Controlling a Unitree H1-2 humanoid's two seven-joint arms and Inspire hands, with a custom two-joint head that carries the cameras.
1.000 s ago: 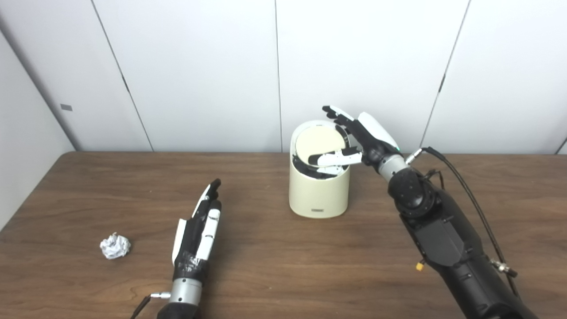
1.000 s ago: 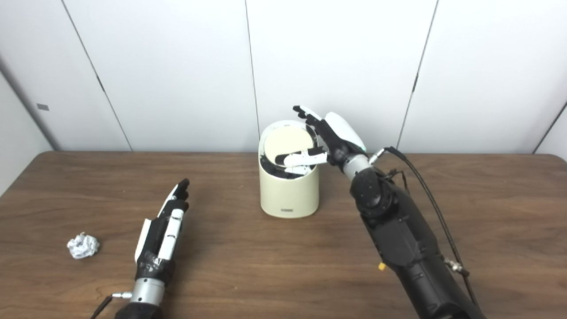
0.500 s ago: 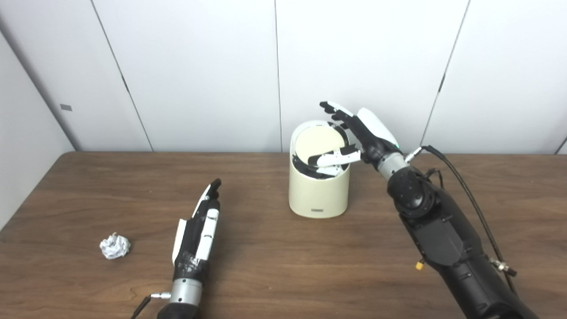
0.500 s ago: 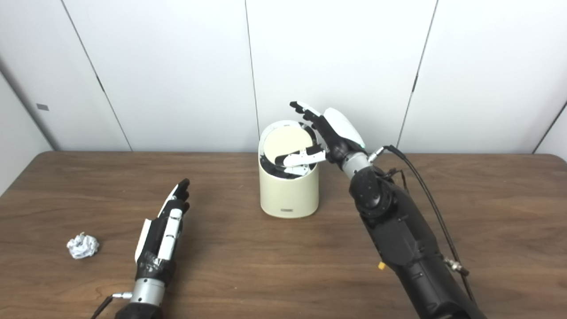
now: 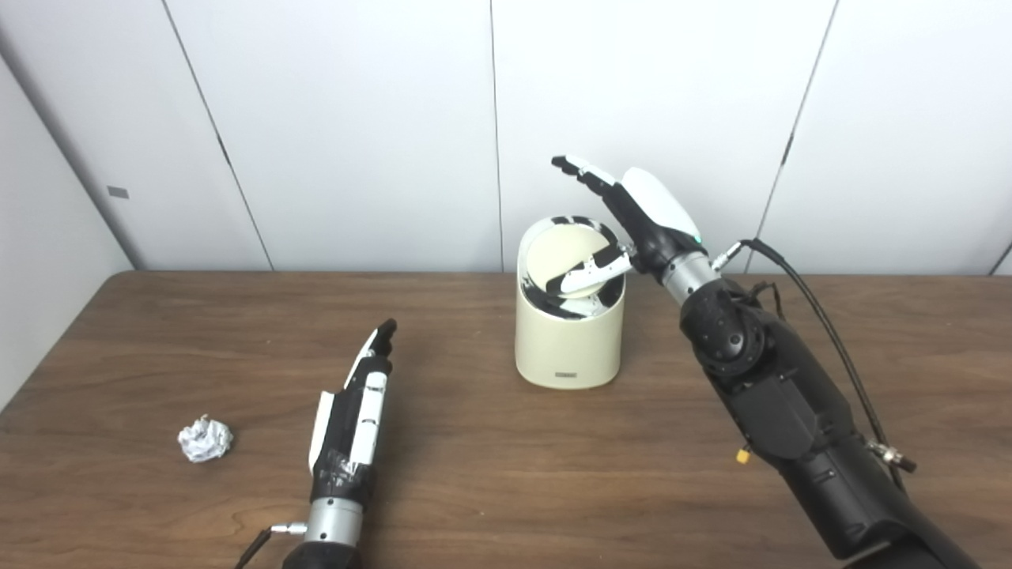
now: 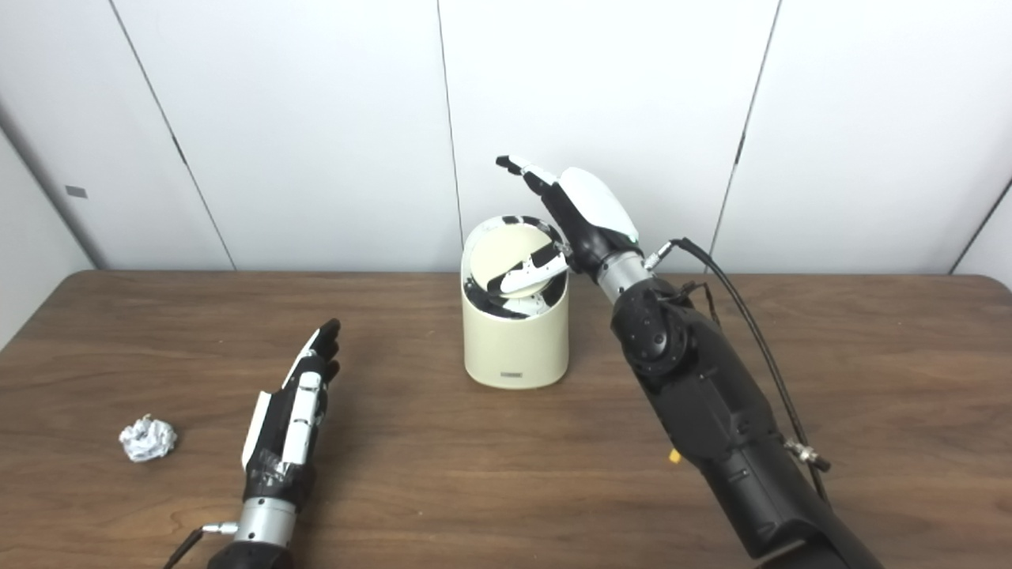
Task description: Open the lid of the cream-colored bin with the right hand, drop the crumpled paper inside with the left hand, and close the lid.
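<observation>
The cream-colored bin (image 5: pixel 568 348) stands at the back middle of the table. Its round lid (image 5: pixel 557 253) lies shut inside a shiny rim, which mirrors my right hand. My right hand (image 5: pixel 632 213) hovers over the bin's right side, open, fingers stretched up and to the left, its thumb lying across the lid. The crumpled paper (image 5: pixel 205 439) lies on the table at the front left. My left hand (image 5: pixel 360 403) is held open on its edge to the right of the paper, a hand's width away, holding nothing.
The brown wooden table (image 5: pixel 490 474) runs back to a white panelled wall. A black cable (image 5: pixel 822 316) loops off my right forearm above the table's right side.
My right hand has risen and swung left over the bin, its thumb staying on the lid. The lid hasn't moved. My left hand barely moved.
</observation>
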